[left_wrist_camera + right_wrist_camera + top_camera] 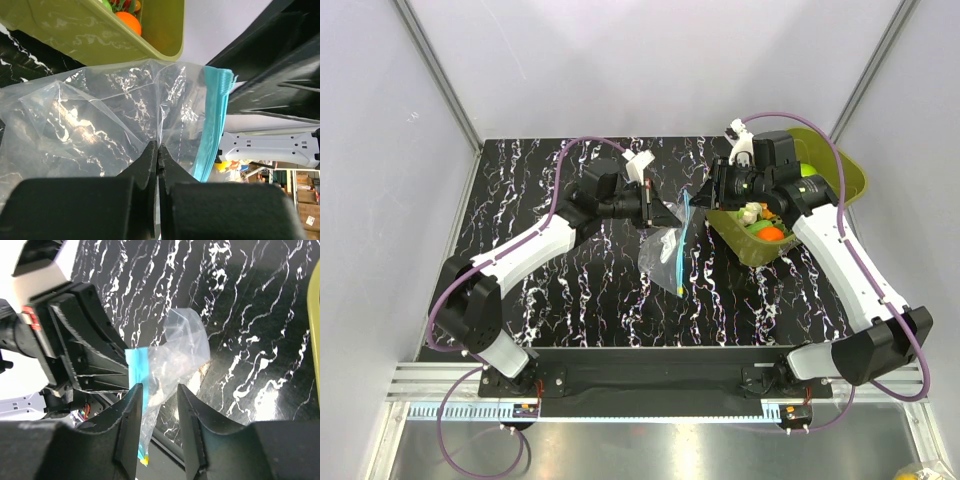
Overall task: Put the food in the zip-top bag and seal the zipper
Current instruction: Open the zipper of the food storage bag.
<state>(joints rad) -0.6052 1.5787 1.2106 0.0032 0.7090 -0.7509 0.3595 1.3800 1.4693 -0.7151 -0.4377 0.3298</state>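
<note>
Surface [570,290]: black with white veins.
Left hand [157,147]: closed tight, pinching the clear wall of the zip-top bag [100,120].
Zipper [215,115]: light-blue strip, upright, just beside that pinch.
Right hand [159,386]: half open, fingers [130,415] on both sides of the bag mouth.
Food [770,232]: farther back, inside olive tub [850,175].

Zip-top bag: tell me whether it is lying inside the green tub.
No: the zip-top bag is out over the marbled table, beside the tub and not in it.
</note>
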